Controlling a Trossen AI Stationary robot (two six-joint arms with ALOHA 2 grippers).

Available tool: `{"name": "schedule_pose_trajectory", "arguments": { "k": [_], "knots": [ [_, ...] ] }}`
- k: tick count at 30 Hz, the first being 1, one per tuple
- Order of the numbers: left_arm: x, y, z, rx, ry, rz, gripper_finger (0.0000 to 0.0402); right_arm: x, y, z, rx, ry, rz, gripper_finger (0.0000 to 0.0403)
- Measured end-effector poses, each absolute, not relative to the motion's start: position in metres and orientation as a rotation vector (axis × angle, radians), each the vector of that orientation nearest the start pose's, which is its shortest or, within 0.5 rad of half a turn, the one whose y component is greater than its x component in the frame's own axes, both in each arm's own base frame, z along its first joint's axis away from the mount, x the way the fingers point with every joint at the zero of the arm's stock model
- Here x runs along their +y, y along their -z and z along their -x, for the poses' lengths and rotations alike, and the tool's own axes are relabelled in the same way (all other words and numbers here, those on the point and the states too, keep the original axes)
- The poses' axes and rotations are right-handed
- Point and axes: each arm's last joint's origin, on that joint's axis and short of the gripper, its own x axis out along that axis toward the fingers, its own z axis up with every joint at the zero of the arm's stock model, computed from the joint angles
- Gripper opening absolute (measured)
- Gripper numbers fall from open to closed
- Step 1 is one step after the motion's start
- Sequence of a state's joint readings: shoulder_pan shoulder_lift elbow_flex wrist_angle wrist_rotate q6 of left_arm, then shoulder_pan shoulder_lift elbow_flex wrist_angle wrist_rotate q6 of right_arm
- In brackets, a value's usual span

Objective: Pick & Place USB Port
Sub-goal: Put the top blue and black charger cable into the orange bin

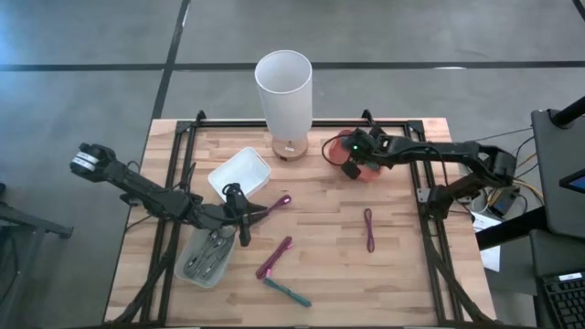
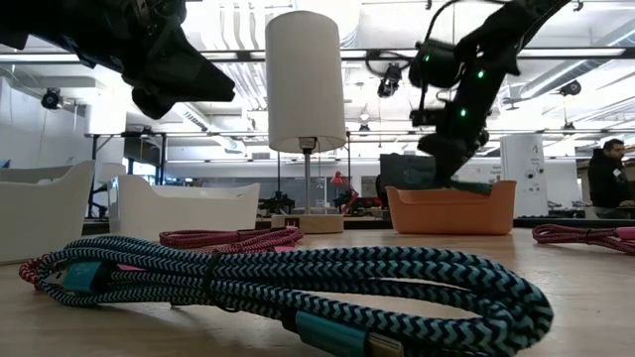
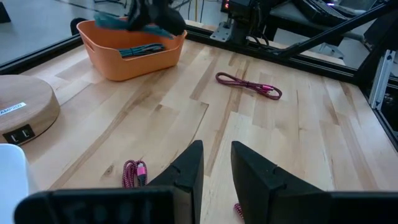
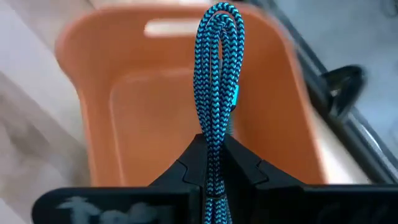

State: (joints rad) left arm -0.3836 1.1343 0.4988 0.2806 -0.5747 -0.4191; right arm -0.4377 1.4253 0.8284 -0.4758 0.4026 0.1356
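Cable in right gripper

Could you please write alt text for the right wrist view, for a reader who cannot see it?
The right gripper has its dark fingers shut on a folded teal braided cable, whose loop points toward the inside of an orange bin. Pale wooden table shows beside the bin.
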Motion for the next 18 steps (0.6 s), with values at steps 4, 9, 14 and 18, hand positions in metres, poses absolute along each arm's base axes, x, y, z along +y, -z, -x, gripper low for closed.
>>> {"name": "schedule_pose_trajectory", "arguments": {
  "k": [4,9,14,18],
  "knots": [
    [-0.071,-0.214,-0.217,0.270,-0.252,0.250,0.0078,-0.123,-0.179,-0.239,1.106,0.787,-0.161,0.0029],
    [-0.070,-0.214,-0.217,0.269,-0.254,0.250,0.0078,-0.125,-0.167,-0.241,1.158,0.784,-0.165,0.0029],
    [-0.070,-0.214,-0.217,0.269,-0.255,0.250,0.0078,-0.126,-0.157,-0.243,1.197,0.782,-0.167,0.0029],
    [-0.070,-0.214,-0.217,0.269,-0.255,0.250,0.0078,-0.127,-0.151,-0.244,1.221,0.784,-0.173,0.0029]
  ]
}}
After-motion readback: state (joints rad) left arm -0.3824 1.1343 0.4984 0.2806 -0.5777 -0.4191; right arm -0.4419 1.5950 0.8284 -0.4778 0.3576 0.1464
